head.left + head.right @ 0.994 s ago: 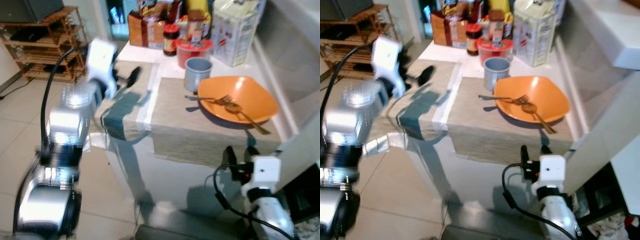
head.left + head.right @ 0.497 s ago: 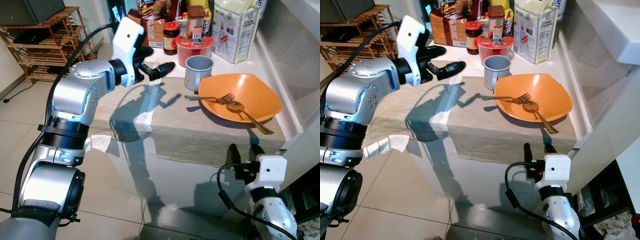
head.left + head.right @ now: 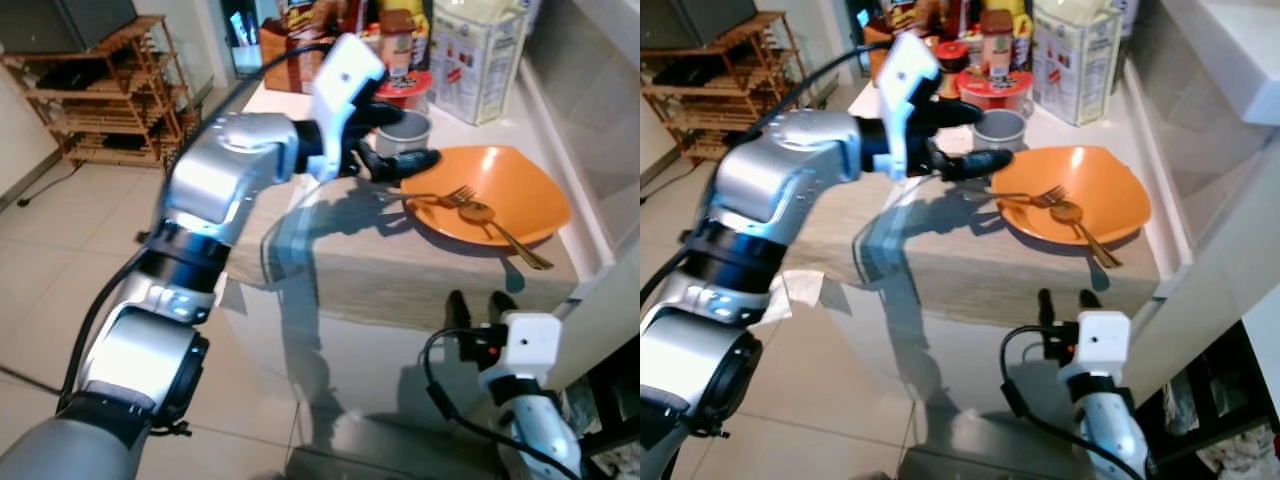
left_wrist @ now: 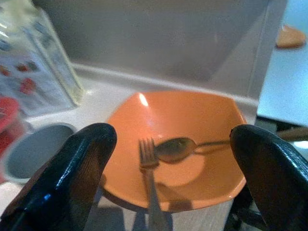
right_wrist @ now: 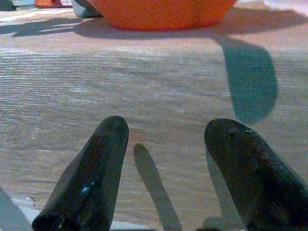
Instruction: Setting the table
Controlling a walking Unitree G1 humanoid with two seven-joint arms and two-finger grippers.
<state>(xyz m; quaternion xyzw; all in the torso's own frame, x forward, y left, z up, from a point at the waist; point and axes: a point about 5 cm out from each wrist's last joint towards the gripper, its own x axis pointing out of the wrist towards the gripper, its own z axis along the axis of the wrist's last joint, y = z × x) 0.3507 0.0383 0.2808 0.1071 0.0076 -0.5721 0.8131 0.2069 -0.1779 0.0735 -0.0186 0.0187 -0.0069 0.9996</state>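
On the table [image 3: 400, 270] I count one orange plate [image 3: 520, 180] carrying one fork [image 3: 440, 197] and one spoon [image 3: 490, 222], with one grey cup [image 3: 1000, 127] just behind it. My left pincer [image 3: 392, 140] reaches out level over the table, fingers spread, beside the cup and facing the plate. My right pincer [image 3: 478, 305] hangs low below the table's front edge, fingers apart, holding nothing.

I see my left gripper [image 3: 395, 135] spread open above the table's mat [image 3: 400, 270], beside the grey mug [image 3: 405, 130]. An orange plate [image 3: 520, 190] near the right edge holds a fork [image 3: 440, 197] and spoon [image 3: 495, 228].
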